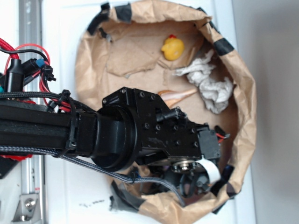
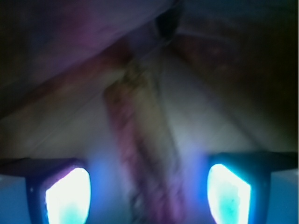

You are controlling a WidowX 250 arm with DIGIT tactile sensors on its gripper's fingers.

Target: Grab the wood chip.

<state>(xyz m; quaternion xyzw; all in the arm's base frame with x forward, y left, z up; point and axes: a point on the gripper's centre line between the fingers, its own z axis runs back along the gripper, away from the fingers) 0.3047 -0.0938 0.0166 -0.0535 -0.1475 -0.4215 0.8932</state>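
In the wrist view, a blurred brown streaky wood chip (image 2: pixel 145 154) lies lengthwise on the paper between my two glowing fingertips (image 2: pixel 67 196). My gripper (image 2: pixel 148 198) is open, with a clear gap on both sides of the chip. In the exterior view the gripper (image 1: pixel 196 179) points down into the lower right of the paper-lined bowl (image 1: pixel 243 116), and the arm hides the wood chip there.
A yellow rubber duck (image 1: pixel 173 48) sits at the back of the bowl. A crumpled white tissue (image 1: pixel 208 81) lies to the right, and an orange-tan seashell (image 1: pixel 175 95) lies just above my wrist. Black tape patches (image 1: pixel 223 45) edge the paper rim.
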